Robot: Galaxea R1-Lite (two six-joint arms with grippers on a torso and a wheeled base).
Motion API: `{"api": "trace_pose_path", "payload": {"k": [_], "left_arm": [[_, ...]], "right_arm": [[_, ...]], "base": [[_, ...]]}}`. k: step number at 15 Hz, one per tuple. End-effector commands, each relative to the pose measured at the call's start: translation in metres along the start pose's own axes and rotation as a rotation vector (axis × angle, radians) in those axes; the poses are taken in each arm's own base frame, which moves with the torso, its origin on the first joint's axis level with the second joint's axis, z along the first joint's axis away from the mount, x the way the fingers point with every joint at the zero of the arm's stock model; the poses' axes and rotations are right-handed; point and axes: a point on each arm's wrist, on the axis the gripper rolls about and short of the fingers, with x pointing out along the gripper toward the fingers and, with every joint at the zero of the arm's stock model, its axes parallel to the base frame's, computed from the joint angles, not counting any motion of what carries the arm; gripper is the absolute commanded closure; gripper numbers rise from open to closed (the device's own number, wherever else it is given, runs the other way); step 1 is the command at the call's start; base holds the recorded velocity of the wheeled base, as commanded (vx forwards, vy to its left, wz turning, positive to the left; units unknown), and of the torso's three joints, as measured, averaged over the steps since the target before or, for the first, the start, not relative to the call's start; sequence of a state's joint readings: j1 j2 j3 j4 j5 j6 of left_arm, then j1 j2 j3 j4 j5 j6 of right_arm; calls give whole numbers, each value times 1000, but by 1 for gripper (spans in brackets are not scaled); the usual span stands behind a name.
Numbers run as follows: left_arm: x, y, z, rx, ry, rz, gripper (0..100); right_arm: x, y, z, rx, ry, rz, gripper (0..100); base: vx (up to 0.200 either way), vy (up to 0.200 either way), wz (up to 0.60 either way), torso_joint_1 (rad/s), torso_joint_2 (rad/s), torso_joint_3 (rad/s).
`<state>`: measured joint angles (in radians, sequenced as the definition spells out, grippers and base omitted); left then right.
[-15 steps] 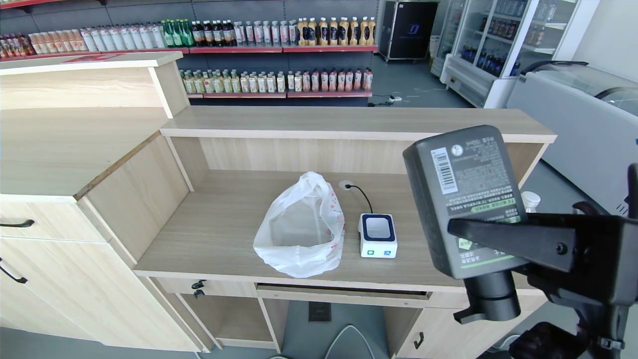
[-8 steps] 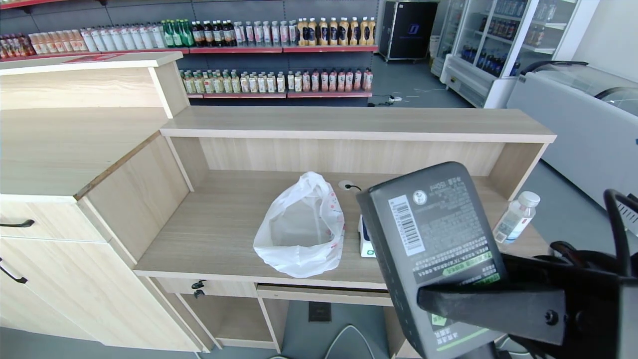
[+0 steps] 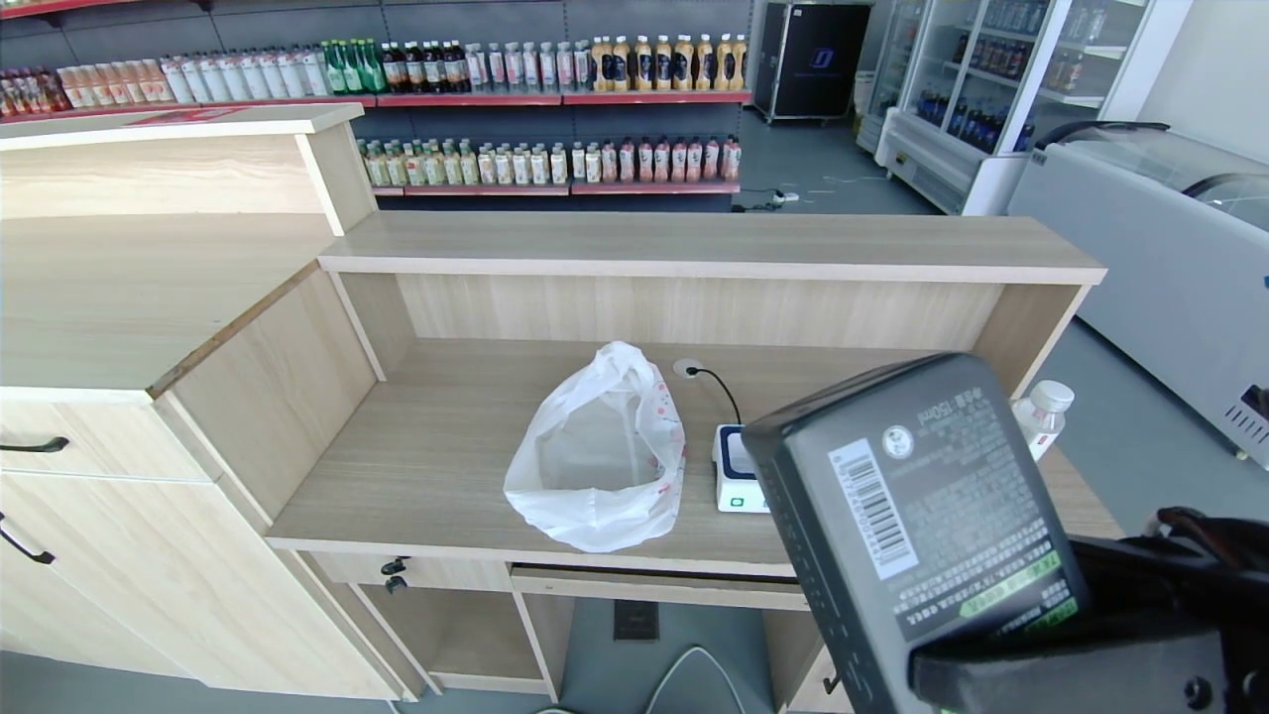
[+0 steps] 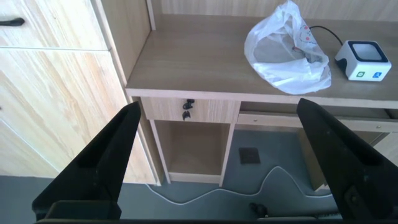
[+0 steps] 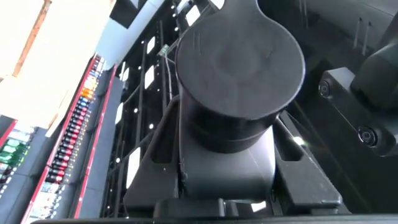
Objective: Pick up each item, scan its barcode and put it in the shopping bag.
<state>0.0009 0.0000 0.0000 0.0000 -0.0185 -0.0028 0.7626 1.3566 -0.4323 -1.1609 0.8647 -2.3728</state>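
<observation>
My right gripper is shut on a dark grey bottle, held high and close to the head camera at the lower right. The bottle's barcode label faces up toward the camera. In the right wrist view its black cap points at the lens, and its body sits between the fingers. The bottle partly hides a white scanner on the counter. A white shopping bag lies open to the scanner's left. My left gripper hangs open, in front of the counter, well above the level of its top.
A small clear bottle with a white cap stands at the counter's right end. A black cable runs from the scanner to a round hole in the counter top. The counter has a raised back ledge and a side wall on its left.
The right gripper has carried the dark bottle down and to the left, then slightly back to the right, nearer the camera. It now covers part of the scanner. The left arm has not visibly moved.
</observation>
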Motion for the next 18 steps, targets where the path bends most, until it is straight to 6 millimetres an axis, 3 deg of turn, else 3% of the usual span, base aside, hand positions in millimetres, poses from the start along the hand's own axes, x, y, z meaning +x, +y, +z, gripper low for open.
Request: {"api": "trace_pose_path", "payload": {"k": [1, 18], "left_arm": [[0, 0, 0, 0, 2, 1, 0], [0, 0, 0, 0, 2, 1, 0]], "right_arm": [[0, 1, 0, -1, 2, 4, 100], [-4, 1, 4, 5, -23, 33, 100]], "base": [[0, 0, 0, 0, 0, 0], [0, 0, 0, 0, 0, 0]]}}
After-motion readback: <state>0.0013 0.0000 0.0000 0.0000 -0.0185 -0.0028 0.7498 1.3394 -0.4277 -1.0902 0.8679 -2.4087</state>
